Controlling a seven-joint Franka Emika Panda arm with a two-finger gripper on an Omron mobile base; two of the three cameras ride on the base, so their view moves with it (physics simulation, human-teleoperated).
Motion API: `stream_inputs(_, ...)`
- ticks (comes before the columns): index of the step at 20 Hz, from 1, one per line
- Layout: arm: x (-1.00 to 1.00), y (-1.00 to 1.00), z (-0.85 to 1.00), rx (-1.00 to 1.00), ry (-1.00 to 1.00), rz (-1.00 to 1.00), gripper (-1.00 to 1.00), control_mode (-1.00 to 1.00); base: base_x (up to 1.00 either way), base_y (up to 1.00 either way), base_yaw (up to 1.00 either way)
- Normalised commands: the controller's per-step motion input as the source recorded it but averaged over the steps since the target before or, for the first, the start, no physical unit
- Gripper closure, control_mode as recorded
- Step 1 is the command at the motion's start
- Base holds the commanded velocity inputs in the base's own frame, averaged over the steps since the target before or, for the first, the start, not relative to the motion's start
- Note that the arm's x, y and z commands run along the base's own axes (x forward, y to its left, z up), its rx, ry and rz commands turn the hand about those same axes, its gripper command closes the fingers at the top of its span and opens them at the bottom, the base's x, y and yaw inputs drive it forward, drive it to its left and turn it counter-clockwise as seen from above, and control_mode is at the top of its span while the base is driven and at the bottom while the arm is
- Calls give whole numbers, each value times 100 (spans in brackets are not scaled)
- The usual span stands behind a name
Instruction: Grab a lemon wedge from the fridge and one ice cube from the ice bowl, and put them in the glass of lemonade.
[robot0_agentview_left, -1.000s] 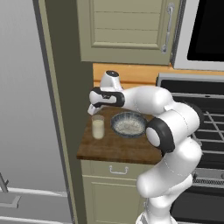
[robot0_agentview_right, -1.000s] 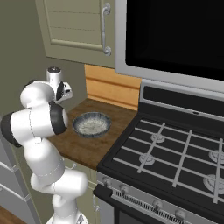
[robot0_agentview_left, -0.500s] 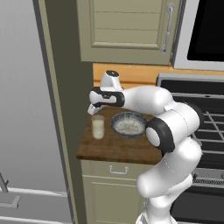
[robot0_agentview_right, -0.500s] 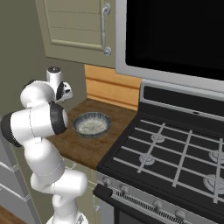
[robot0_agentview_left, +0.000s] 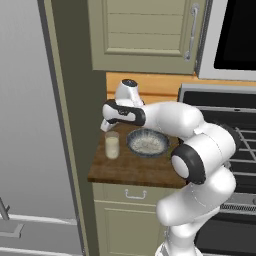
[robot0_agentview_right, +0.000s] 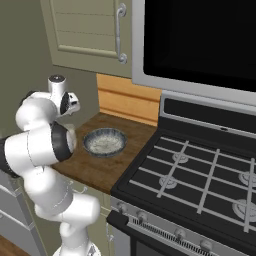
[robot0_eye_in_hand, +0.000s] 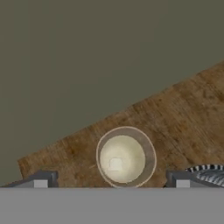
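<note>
The glass of lemonade (robot0_agentview_left: 112, 145) stands on the wooden counter near its left edge. In the hand view the glass (robot0_eye_in_hand: 125, 157) is seen from above, with a small pale cube (robot0_eye_in_hand: 115, 164) floating in the liquid. My gripper (robot0_agentview_left: 107, 125) hangs just above the glass, pointing down. Seen from the hand, the gripper (robot0_eye_in_hand: 111, 181) is open, its fingertips (robot0_eye_in_hand: 41, 179) wide apart on either side of the glass and nothing between them. The ice bowl (robot0_agentview_left: 147, 142) sits right of the glass, also seen as the ice bowl (robot0_agentview_right: 104, 141). The fridge (robot0_agentview_left: 25, 100) rises at the left. The lemon wedge is out of view.
A tall olive panel (robot0_agentview_left: 75, 125) borders the counter's left side. The stove (robot0_agentview_right: 200, 170) adjoins the counter (robot0_agentview_right: 95, 170) on the right, with a microwave (robot0_agentview_right: 200, 40) above it and a beige wall cabinet (robot0_agentview_left: 145, 35) over the counter.
The arm has shifted a little, with the gripper still near the glass. Nothing else has visibly moved in the base views.
</note>
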Motion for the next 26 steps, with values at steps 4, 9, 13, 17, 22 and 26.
stream_inputs(4,-55,-7,0,0,-5,0,-100,-100,0,0,0)
stream_inputs(9,-33,-22,0,1,-4,0,-100,-100,0,0,0)
stream_inputs(13,-23,-36,0,3,-1,0,-100,-100,0,0,0)
stream_inputs(17,-46,-35,0,3,0,-1,-100,-100,0,0,0)
stream_inputs(22,-73,-40,16,2,0,-11,-100,-100,0,0,0)
stream_inputs(26,-98,-41,48,0,2,-30,-100,-100,0,0,0)
